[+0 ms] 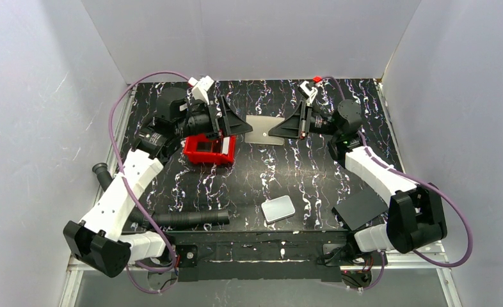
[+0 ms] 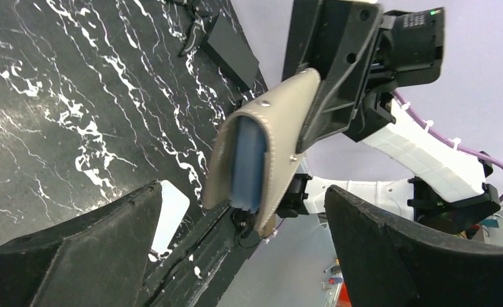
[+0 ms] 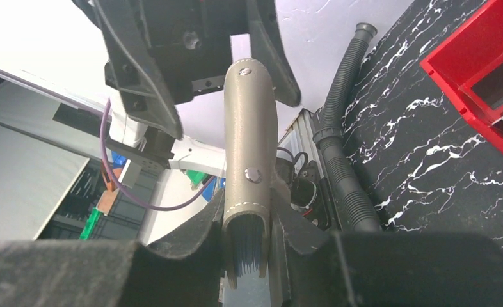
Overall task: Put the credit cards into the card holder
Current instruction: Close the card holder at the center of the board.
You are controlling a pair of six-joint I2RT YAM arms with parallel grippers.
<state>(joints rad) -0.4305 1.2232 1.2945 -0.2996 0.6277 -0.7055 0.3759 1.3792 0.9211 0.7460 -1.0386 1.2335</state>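
Left wrist view showed the taupe stitched matte card holder (image 2: 278, 128) held in the air, pale blue-grey plastic sleeves showing in its open mouth. From above it hung toward 12 o'clock, the right gripper (image 1: 294, 126) pinching its 3 o'clock end and the left gripper (image 1: 236, 121) spread wide and empty at its 9 o'clock. A handover looked near; the next move likely called for closing the left gripper on the holder.

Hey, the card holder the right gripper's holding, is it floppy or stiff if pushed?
Probably fairly stiff: the card holder sticks out of the right gripper without sagging. Its mouth bulges around its bluish plastic sleeves, so it likely flexes. Matte surface, so probably not slippery.
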